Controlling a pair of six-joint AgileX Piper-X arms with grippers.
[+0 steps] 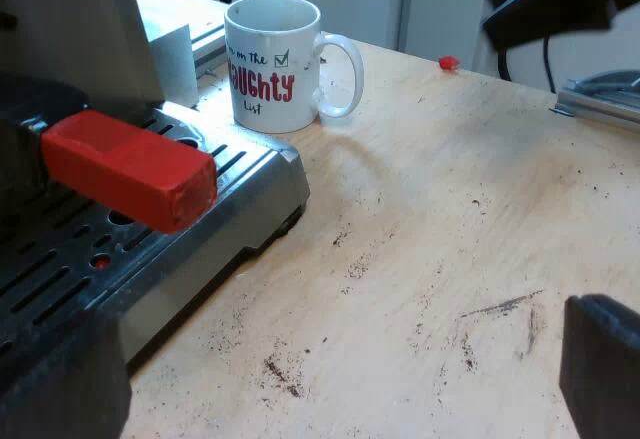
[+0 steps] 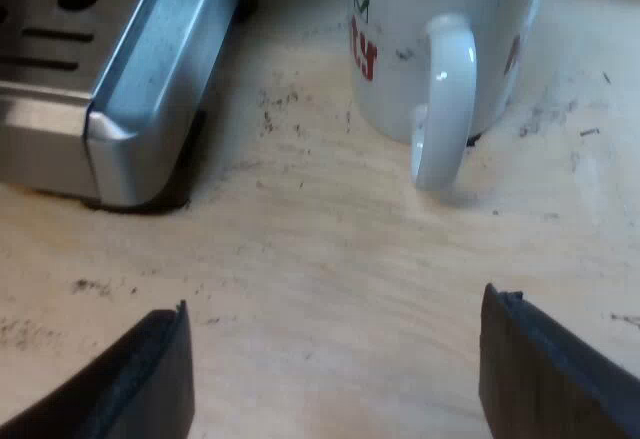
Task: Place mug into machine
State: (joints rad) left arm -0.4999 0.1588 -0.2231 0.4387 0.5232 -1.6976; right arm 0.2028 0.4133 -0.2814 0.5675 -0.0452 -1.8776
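Two right gripper fingers gape apart, empty, facing the mug, upright on the table just beside a corner of the espresso machine. Likely rigid, heavyish, glaze-slick, chippable: pinch the handle or rim. Left gripper also apart, empty.

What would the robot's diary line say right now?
mug: on table beside machine, not in yet | right claw: open, facing mug handle | left claw: open
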